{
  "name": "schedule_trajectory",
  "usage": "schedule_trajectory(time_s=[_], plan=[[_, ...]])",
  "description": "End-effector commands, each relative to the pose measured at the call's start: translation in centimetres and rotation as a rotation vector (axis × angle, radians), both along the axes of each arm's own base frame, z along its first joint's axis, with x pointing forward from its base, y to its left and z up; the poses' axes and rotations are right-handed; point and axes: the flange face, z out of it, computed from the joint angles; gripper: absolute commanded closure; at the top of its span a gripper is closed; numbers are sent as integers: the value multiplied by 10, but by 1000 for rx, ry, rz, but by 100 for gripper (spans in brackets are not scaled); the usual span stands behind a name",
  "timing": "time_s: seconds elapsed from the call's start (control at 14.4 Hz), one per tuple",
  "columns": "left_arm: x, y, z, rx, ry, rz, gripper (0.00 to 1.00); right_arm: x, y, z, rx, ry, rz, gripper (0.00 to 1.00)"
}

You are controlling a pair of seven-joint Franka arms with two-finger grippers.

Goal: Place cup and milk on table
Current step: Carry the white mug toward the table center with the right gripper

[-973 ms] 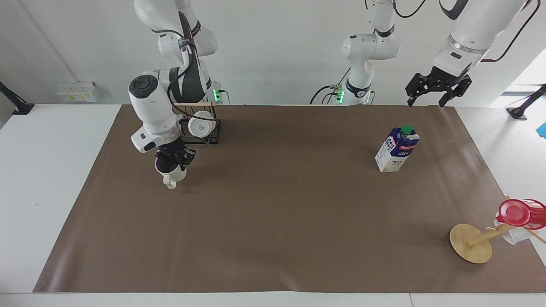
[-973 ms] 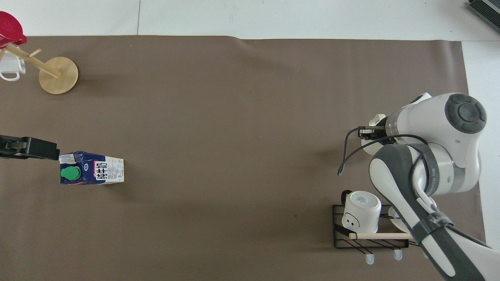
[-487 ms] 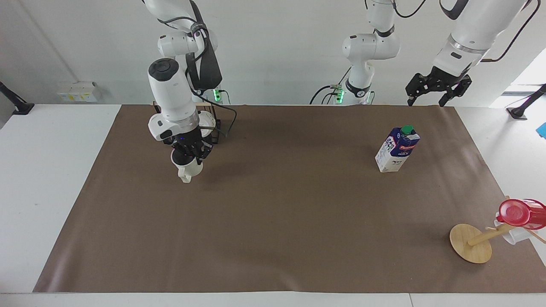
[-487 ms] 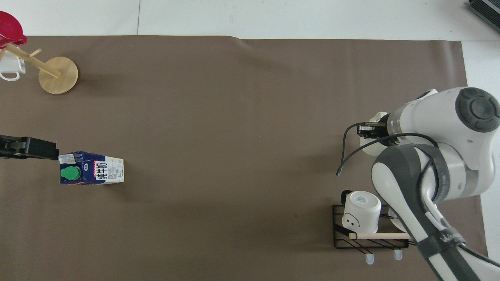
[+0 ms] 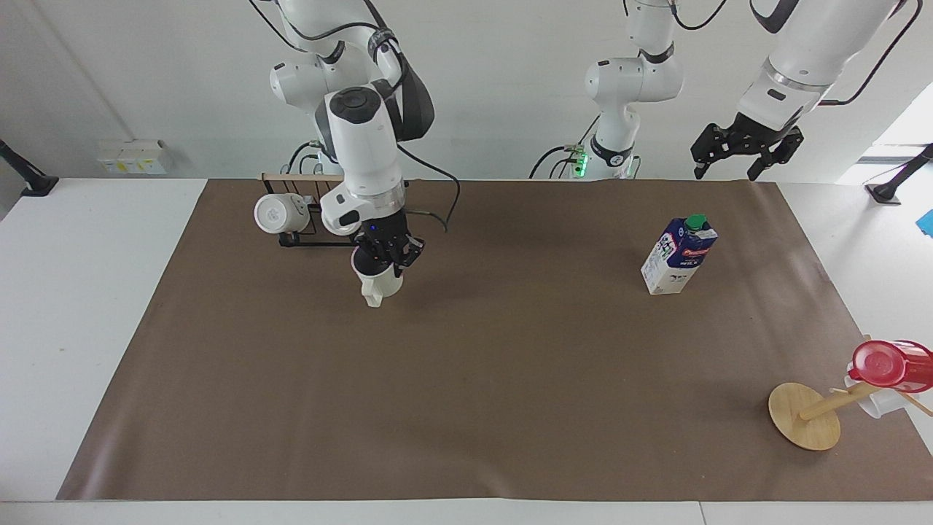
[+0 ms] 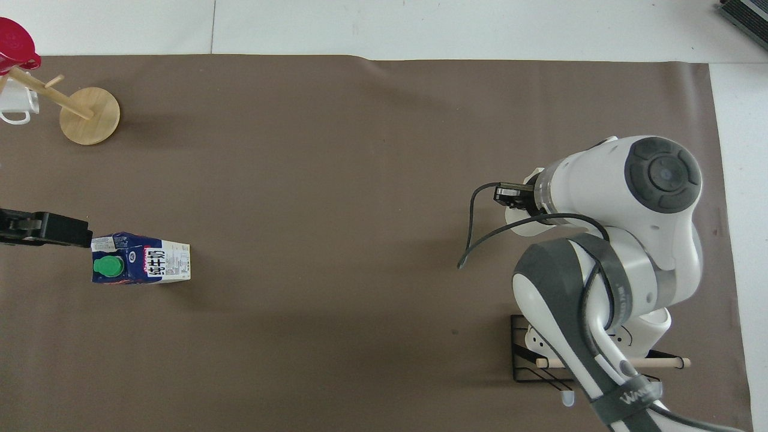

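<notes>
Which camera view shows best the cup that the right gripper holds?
The facing view: the cup, handle included, hangs clear below the right gripper. In the overhead view the arm covers nearly all of it.

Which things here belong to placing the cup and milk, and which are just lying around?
Job: cup in the shut right end effector; milk; table.
Lying about: black wire rack with white mug; wooden mug stand with red cup.

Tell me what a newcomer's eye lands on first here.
The right claw, shut on a cream-white mug, hangs over the brown paper beside the black wire mug rack. The blue-and-white milk carton stands upright toward the left arm's end, with the left claw open in the air.
</notes>
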Motion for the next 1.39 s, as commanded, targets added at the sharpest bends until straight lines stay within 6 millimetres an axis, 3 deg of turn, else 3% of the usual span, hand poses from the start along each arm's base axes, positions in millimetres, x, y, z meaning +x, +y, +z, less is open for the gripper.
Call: schedule_trajectory(time_s=[0.0, 0.21, 0.28, 0.42, 0.63, 0.76, 1.11, 1.32], plan=[[-8, 0, 5, -6, 14, -11, 0, 2, 16, 4, 6, -10, -67, 100], [-10, -4, 4, -5, 22, -18, 0, -2, 32, 9, 26, -14, -112, 100], [-10, -6, 4, -5, 22, -23, 0, -3, 44, 1, 19, -10, -126, 100], [-11, -9, 5, -5, 16, -29, 0, -9, 87, -22, 4, 4, -137, 100], [-11, -11, 6, -5, 11, -29, 0, -17, 115, -37, -18, -4, -166, 100], [-14, -11, 4, -4, 12, -26, 0, -24, 141, -59, -32, -35, -173, 100], [-29, -8, -13, -3, -3, -11, 0, -24, 148, -74, -28, -60, -218, 100], [-29, -5, -20, -2, 1, -5, 0, -34, 159, -98, -48, -45, -195, 100]])
